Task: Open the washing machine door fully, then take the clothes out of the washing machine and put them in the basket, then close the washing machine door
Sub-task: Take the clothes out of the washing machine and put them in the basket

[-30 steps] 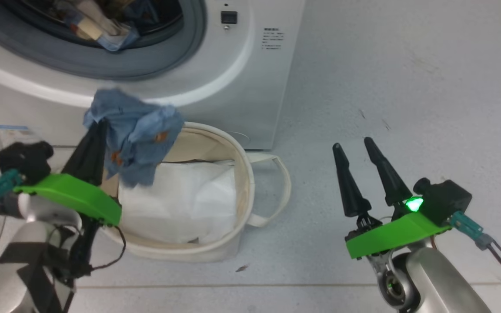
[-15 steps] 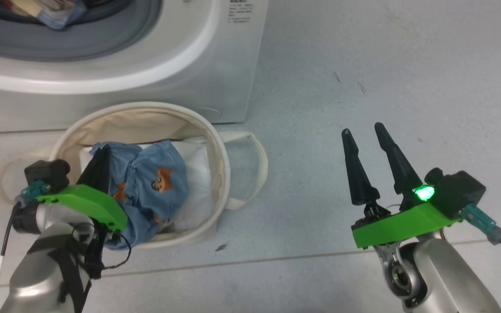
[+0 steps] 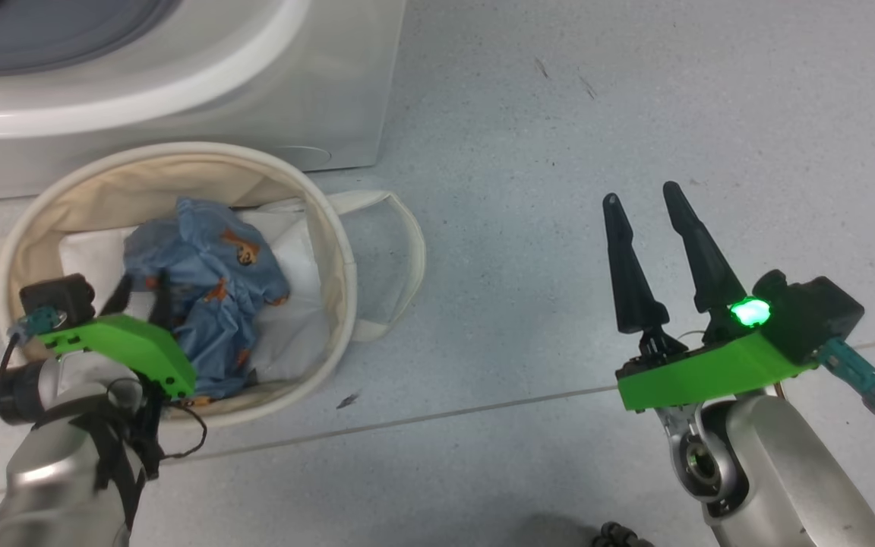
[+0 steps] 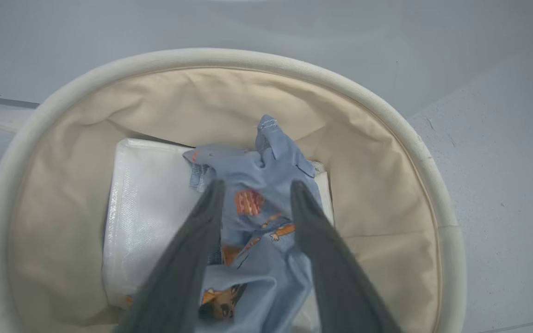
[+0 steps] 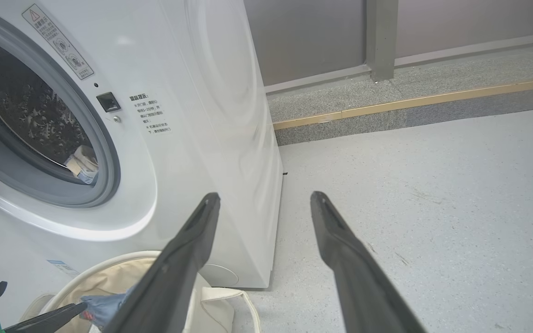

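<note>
Left hand (image 4: 257, 184) reaches into the basket (image 4: 229, 58), fingers spread. The blue clothes (image 4: 271, 152) lie loose between them (unpinched). Right hand (image 3: 639, 193), also parted, hangs over the floor (image 3: 559, 114).

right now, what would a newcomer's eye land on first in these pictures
First, the crumpled blue cloth with orange cartoon prints, lying in the round cream canvas basket at the head view's lower left, between the fingers of the open left hand. Next, the glowing green light on the open right hand, above the grey speckled floor. In the right wrist view, the big white washing machine stands open, with a cream and blue piece in its drum.
</note>
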